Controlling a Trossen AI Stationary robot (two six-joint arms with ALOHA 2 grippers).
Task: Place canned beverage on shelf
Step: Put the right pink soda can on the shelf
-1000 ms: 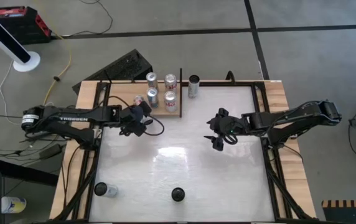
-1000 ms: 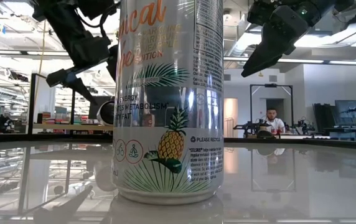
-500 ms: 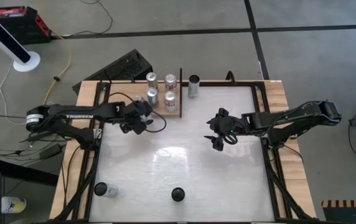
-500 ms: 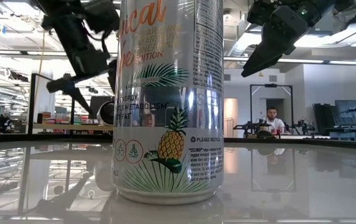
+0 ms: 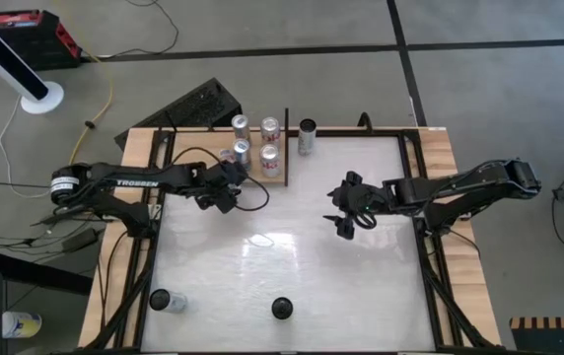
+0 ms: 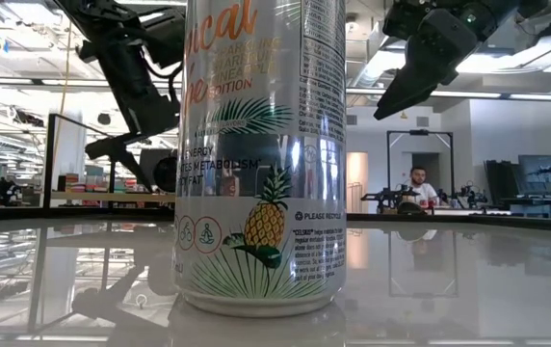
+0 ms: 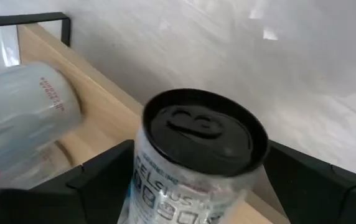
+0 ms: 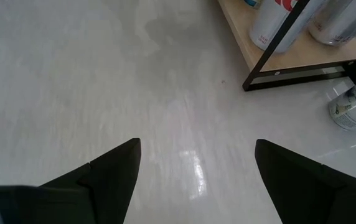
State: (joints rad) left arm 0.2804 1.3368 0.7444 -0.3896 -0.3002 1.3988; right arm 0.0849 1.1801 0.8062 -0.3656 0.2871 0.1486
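Note:
The pale wooden shelf (image 5: 255, 176) with its thin black upright stands at the table's far left and bears several upright cans (image 5: 270, 156). My left gripper (image 5: 225, 182) hangs at the shelf's near left corner, open around a black-lidded can (image 7: 200, 134) over the board's edge (image 7: 97, 118). Another can (image 5: 307, 135) stands on the table right of the shelf. My right gripper (image 5: 344, 219) hovers open over the table's middle right, with nothing between its fingers (image 8: 112, 171). My left gripper is around the can just below the lid (image 7: 137, 180), with the can loose between the two fingers. The fingers come slanting down from the table's left. The can stands upright, lid toward my wrist. Its lower end is out of frame.
A black-lidded can (image 5: 281, 309) stands at the table's near edge and fills the low view (image 6: 261, 154). Another can (image 5: 167, 301) stands at the near left corner. Open white tabletop (image 5: 292, 247) spreads between the arms. A person sits in the room behind.
My left gripper has gone toward the shelf, to the right and down, rolling somewhat. My right arm has kept still.

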